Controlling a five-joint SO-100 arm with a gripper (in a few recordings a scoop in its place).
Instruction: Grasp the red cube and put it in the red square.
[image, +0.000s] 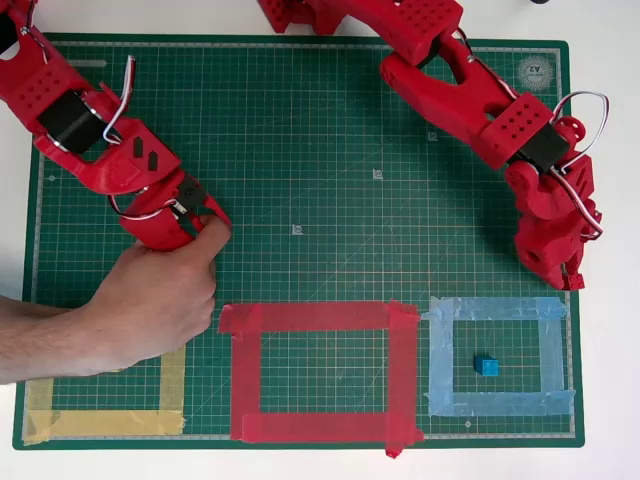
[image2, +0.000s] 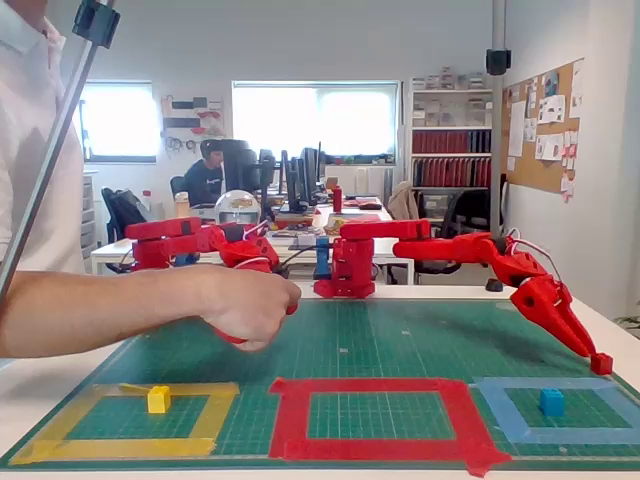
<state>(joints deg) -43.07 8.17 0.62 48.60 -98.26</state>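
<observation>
Red cube: I can tell it from my own red gripper (image2: 596, 358). A small red block (image2: 600, 364) at the fingertips is it, held low over the green mat (image: 300, 150). The jaws are pinching it. Just below the gripper in the overhead view, the light-blue tape frame (image: 497, 308) holds the blue cube (image: 486, 365). Further left, the red square (image: 320, 318) encloses bare mat, awaiting delivery. Furthest away, the yellow tape frame (image2: 215, 410) holds the yellow cube (image2: 158, 399).
</observation>
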